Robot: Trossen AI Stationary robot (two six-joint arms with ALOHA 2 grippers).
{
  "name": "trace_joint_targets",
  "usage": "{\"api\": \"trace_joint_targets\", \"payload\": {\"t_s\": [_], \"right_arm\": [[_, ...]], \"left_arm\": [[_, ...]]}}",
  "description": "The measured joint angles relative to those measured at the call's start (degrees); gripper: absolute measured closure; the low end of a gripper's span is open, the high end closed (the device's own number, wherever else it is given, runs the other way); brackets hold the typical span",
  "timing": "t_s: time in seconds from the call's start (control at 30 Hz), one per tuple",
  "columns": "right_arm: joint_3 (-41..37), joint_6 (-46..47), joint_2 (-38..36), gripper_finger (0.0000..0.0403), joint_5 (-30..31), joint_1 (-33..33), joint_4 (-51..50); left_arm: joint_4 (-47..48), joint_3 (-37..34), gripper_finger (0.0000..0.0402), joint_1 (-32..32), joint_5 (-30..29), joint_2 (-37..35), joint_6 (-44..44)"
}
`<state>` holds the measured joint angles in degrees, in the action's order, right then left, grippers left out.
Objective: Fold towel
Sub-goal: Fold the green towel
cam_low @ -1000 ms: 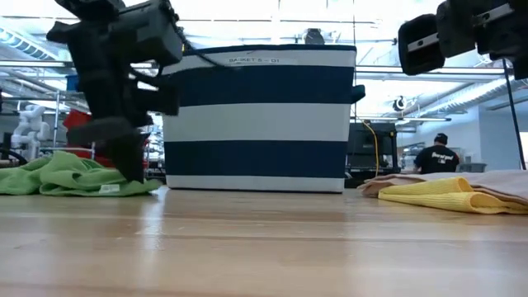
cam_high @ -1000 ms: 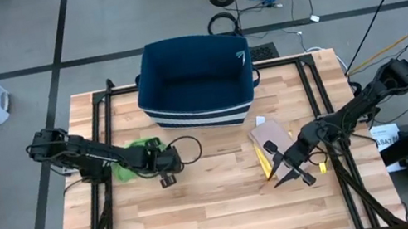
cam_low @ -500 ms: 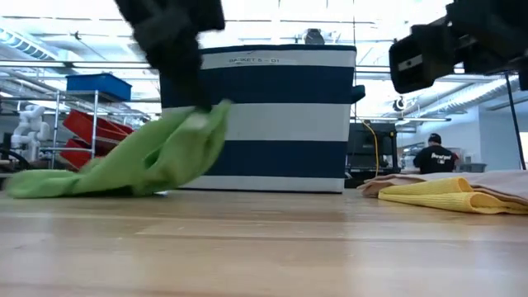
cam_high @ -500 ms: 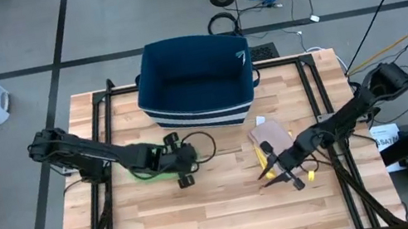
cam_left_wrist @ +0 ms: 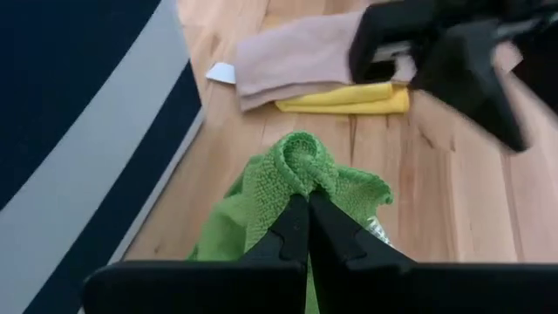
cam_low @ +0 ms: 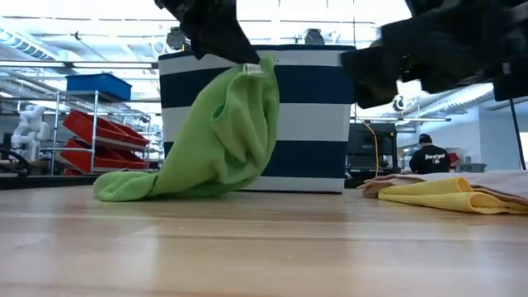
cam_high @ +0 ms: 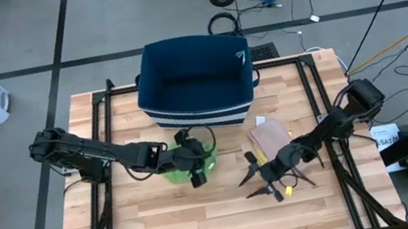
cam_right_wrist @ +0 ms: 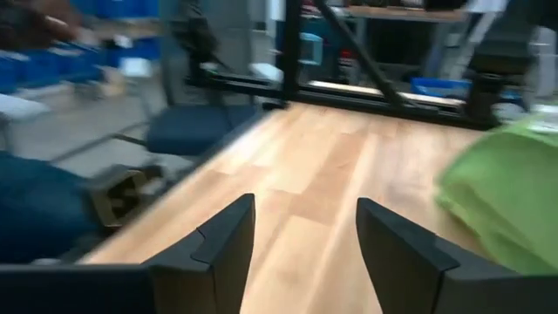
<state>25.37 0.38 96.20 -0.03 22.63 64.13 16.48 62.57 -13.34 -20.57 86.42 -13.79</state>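
Green towel (cam_low: 216, 136): soft looped cloth, matt, nubbly weave plain in the left wrist view. Bench (cam_high: 213, 214): pale wood strips, smooth, faint sheen. Striped basket (cam_low: 313, 115): matt woven fabric; yellow cloth (cam_low: 445, 196) and tan cloth (cam_high: 268, 133) likewise matt; left claw (cam_left_wrist: 307, 228) matt black plastic.

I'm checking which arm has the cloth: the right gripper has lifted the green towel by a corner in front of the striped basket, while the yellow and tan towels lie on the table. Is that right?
Not quite: the left gripper holds the green towel, its fingers shut on it, as the left wrist view shows. The right gripper is open and empty. The rest stands: the striped basket is behind, and the yellow towel and tan towel lie flat.
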Motion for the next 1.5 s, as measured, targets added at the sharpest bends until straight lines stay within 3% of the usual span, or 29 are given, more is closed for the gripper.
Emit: {"api": "trace_joint_targets", "payload": {"t_s": [0.3, 0.53, 0.7, 0.87, 1.5], "right_arm": [[1.8, -2.4, 0.9, 0.0244, 10.8, -0.3, 0.6], [3.9, 1.0, 0.8, 0.0247, 10.8, -2.2, 1.5], [6.7, 3.9, 0.8, 0.0248, 10.9, -3.2, -4.4], [8.2, 6.6, 0.9, 0.0248, 15.1, -3.9, -11.5], [10.1, 9.4, 0.9, 0.0248, 17.7, -4.9, -9.9]], "left_arm": [[0.8, 0.0, 0.0401, -3.7, 0.3, 2.0, -0.9], [-1.9, 0.0, 0.0401, -4.2, -0.8, 3.7, 0.0], [-3.6, 0.0, 0.0401, -4.2, -1.3, 4.4, 0.5], [-4.0, 0.0, 0.0401, -4.5, -2.6, 4.4, 0.7], [-7.3, 0.0, 0.0401, -4.3, -3.1, 4.6, 3.8]]}}
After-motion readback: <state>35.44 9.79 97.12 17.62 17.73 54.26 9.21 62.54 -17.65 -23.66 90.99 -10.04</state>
